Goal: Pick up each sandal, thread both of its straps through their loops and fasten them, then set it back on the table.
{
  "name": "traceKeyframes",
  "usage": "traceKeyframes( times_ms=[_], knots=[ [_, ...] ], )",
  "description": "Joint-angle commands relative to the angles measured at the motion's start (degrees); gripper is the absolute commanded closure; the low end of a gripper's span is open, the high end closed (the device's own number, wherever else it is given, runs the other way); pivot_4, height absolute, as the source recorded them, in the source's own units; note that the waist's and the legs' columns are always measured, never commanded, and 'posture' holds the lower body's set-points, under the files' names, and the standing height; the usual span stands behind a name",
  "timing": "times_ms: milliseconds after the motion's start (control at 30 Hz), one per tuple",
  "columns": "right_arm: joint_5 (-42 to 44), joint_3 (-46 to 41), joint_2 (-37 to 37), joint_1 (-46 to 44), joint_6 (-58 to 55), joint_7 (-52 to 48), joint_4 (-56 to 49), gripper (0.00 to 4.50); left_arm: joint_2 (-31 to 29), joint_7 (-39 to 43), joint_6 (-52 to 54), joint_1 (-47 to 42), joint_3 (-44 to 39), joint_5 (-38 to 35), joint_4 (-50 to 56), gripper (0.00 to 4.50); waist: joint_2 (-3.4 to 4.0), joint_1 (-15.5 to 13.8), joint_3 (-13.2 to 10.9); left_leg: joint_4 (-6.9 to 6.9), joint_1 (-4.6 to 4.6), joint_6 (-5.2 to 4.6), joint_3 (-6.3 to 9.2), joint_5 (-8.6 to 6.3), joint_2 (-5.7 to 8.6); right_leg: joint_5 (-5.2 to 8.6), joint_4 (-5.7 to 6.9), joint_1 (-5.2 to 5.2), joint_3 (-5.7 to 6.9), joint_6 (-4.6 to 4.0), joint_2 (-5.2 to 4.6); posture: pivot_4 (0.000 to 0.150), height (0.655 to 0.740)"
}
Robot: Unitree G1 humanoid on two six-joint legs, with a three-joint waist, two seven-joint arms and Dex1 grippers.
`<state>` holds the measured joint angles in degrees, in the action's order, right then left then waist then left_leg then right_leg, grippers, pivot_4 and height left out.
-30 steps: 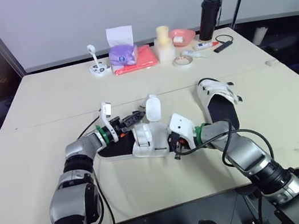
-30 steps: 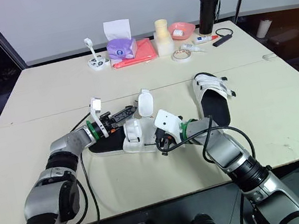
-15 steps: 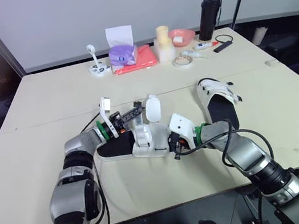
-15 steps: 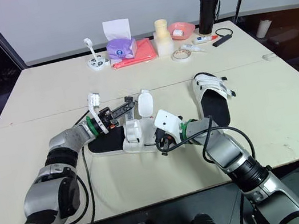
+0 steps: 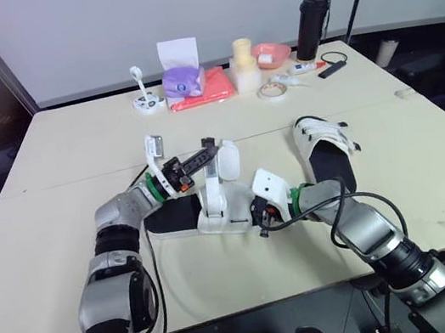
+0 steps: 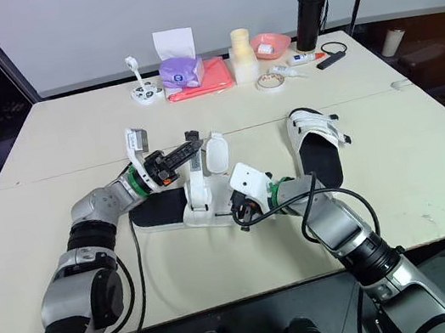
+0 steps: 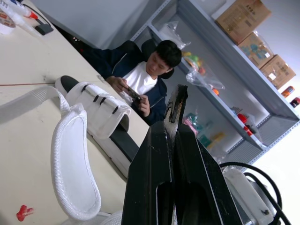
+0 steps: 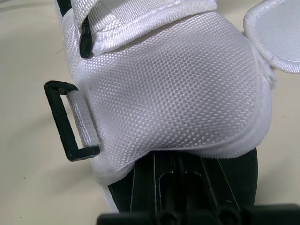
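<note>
The open sandal [image 5: 181,215] lies on the worktop [image 5: 73,150], near the second sandal [image 5: 325,154], to its left. The left pincer [image 5: 207,150] is clamped on its woven strap [image 5: 211,186], held upright. Limp and light, the strap likely steers best pinched near the tip. Right pincer [image 5: 257,216] at the sole: whether it grips, I cannot tell.

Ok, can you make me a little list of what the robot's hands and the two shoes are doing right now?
near sandal: lying on the table, straps undone
left gripper: shut on one strap, holding it up
other strap: standing loose beside it
black loop: no loose strap through it yet
right gripper: at the near sandal's end on the robot's right
far sandal: flat on the table, neither gripper touching it
</note>
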<state>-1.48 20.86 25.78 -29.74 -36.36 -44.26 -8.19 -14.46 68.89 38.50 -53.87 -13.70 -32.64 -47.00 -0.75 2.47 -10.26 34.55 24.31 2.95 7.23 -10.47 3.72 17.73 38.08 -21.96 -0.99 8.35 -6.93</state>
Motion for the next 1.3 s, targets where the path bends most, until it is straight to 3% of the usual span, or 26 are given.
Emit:
traceKeyframes(
  times_ms=[33, 533, 967, 1100, 1200, 1300],
  knots=[
    [0.1, 1.2, 0.0, 1.3, -1.3, -0.4, -0.5, 4.50, 0.1, -1.2, -4.1, -0.9, -0.1, 1.5, -2.7, 4.47, 0.00, 0.0, 0.0, 0.00, 0.00, 0.00, 0.00, 0.00, 0.00, 0.00, 0.00, 0.00, 0.00, 0.00, 0.00, 0.150, 0.7400],
    [0.2, 1.5, -0.1, 1.6, -2.1, -0.2, -1.3, 4.50, 1.0, -3.8, -14.1, -4.4, -0.2, 6.7, -17.0, 4.47, 0.00, 0.0, 0.0, 0.06, 0.02, 0.00, 0.00, 0.00, 0.00, 0.00, 0.00, 0.02, 0.02, 0.01, 0.00, 0.150, 0.7400],
    [0.2, 1.4, 0.1, 2.0, -2.4, 0.1, -1.7, 4.50, 0.3, -9.3, -13.7, -2.7, 3.5, 14.8, -21.9, 4.47, -0.02, -0.1, 0.1, 0.22, -0.01, -0.02, 0.03, -0.01, 0.00, 0.01, 0.00, 0.18, 0.10, 0.02, 0.00, 0.150, 0.7400],
    [0.2, 1.5, -0.2, 1.7, -2.3, 0.1, -1.4, 4.50, 0.1, -9.6, -12.7, -2.3, 3.9, 15.7, -22.2, 4.47, -0.04, 0.0, 0.1, 0.19, -0.40, -0.05, 0.03, -0.04, 0.00, 0.02, -0.05, 0.56, 0.11, 0.04, 0.01, 0.150, 0.7400],
    [0.2, 1.6, -0.2, 1.4, -2.1, 0.1, -1.0, 4.50, 0.0, -10.1, -11.9, -2.4, 3.1, 15.4, -22.2, 3.58, -0.04, 0.0, 0.1, 0.14, -0.55, -0.05, 0.03, -0.05, 0.00, 0.03, -0.07, 0.67, 0.10, 0.05, 0.00, 0.150, 0.7400],
    [0.2, 1.6, -0.2, 1.2, -2.0, 0.1, -0.8, 4.50, -0.3, -12.0, -11.0, -2.7, 1.5, 14.4, -22.2, 2.07, -0.03, -0.1, 0.3, 0.13, -0.65, -0.05, 0.03, -0.05, 0.00, 0.03, -0.07, 0.77, 0.10, 0.05, 0.01, 0.150, 0.7400]
  ],
)
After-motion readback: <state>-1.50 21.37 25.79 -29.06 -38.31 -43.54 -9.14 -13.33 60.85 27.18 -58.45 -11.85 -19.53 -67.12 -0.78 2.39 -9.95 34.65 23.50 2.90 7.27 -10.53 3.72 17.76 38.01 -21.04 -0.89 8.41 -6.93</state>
